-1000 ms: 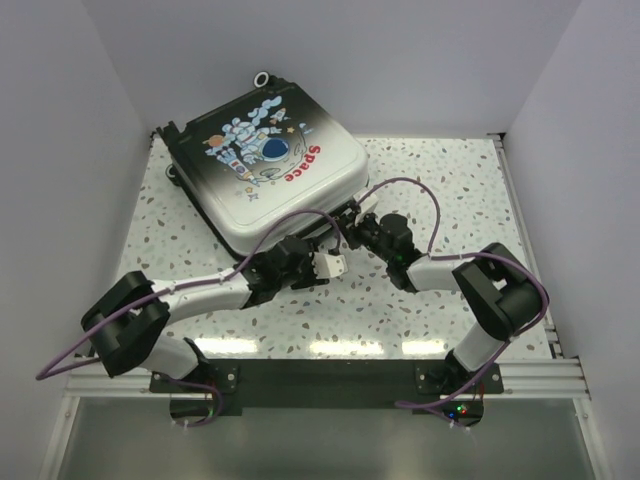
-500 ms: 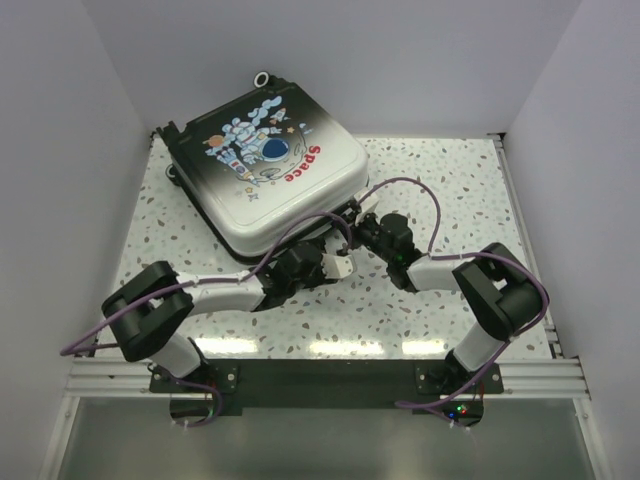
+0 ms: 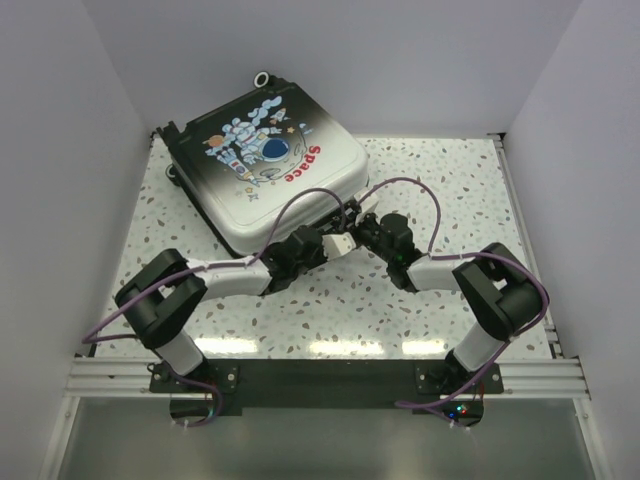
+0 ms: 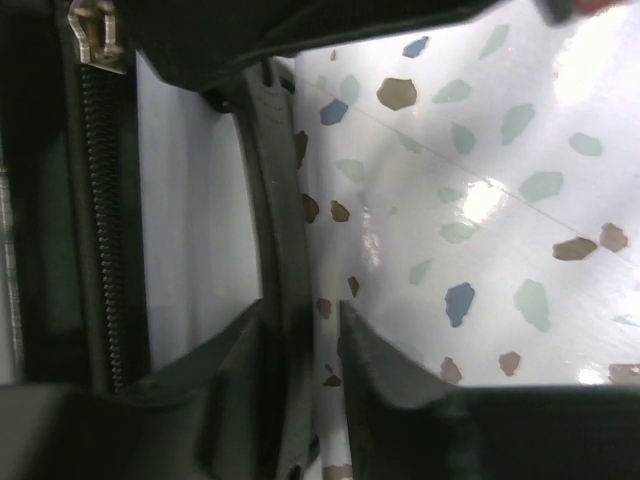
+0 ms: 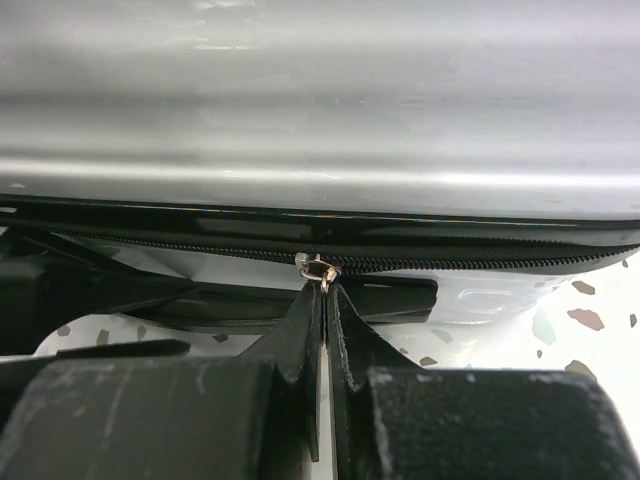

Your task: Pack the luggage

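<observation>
Straddles black carry handle with left pincer (image 4: 300, 315), fingers slightly spread. Pinches small metal zipper pull (image 5: 316, 267) in right pincer (image 5: 325, 292), pressed together. Beyond: white-to-black astronaut-print hard-shell luggage (image 3: 265, 170), flat on speckled white counter (image 3: 450, 190), rear left.

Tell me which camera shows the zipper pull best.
Right wrist view: the zipper pull sits centred and sharp, pinched in the right gripper at the luggage seam. The left wrist view catches only a zip slider, perhaps another one, in its corner; the top view cannot resolve it.
</observation>
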`<state>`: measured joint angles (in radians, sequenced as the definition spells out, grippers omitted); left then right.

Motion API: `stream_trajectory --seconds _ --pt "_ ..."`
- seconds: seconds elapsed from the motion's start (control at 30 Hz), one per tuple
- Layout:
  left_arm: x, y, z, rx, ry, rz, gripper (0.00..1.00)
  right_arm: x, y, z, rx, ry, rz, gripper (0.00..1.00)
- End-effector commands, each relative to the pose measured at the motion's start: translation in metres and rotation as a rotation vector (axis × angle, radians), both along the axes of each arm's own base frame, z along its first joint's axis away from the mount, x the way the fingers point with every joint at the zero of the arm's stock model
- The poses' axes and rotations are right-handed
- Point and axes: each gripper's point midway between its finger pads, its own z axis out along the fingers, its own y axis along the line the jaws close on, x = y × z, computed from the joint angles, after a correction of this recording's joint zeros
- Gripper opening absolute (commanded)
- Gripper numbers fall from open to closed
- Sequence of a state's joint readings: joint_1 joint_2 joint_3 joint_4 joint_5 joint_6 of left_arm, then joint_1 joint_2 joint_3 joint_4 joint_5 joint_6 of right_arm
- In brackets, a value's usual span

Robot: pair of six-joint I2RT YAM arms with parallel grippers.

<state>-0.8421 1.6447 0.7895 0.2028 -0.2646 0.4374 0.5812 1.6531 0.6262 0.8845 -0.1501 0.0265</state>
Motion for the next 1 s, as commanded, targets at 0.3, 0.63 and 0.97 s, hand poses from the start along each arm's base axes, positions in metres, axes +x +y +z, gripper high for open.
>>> stream_trajectory --seconds 0.3,0.63,0.97 --pt "-0.048 0.064 -0.059 0.16 0.273 -0.014 0.0 0.017 -0.033 0.04 0.034 -0.099 -0.092 0.0" --pt "-0.104 0.129 -0.056 0.284 0.307 -0.192 0.0 0.007 -0.069 0.03 -0.05 -0.085 -0.069 0.0" --pt "-0.107 0.187 -0.055 0.385 0.297 -0.163 0.0 0.006 -0.093 0.028 -0.177 -0.055 -0.064 0.0"
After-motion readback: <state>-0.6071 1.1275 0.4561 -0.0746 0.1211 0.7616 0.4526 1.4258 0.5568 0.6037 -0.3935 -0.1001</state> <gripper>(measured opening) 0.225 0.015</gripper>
